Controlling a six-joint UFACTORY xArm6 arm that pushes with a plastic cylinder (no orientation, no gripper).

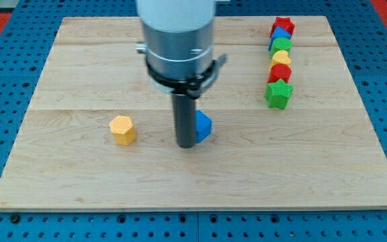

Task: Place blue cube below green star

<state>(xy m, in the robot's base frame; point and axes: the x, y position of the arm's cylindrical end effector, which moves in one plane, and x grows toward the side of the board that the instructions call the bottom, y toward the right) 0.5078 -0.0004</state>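
The blue cube (pixel 203 126) sits mid-worktop (pixel 79 67), well left of and slightly below the green star (pixel 279 94), with my tip (pixel 186 144) touching its left side; no jawed end effector exists, so the push rightward remains.

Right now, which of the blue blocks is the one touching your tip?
The blue cube near the board's middle, pressed against my tip on its right side. The other blue block sits in the column at the view's upper right, far off.
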